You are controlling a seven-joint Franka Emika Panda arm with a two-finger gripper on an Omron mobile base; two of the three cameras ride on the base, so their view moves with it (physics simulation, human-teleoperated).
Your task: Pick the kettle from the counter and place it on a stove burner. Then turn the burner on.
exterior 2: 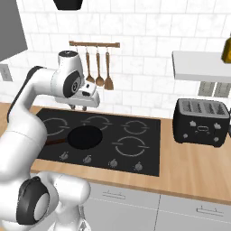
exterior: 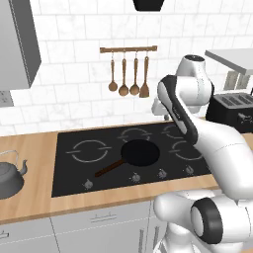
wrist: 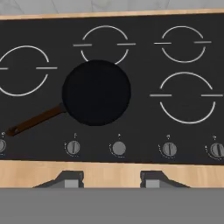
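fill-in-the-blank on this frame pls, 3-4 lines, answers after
1. The kettle sits on the counter to the ___ of the cooktop in the left base view.
2. The frying pan has a ___ handle.
3. The gripper hovers with its jaws ___.
4. The black toaster has ___ slots.

Answers: left; brown; open; four

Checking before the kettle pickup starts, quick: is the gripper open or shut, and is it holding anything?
Gripper: open and holding nothing, hanging above the cooktop; the kettle sits on the counter, off to the left.
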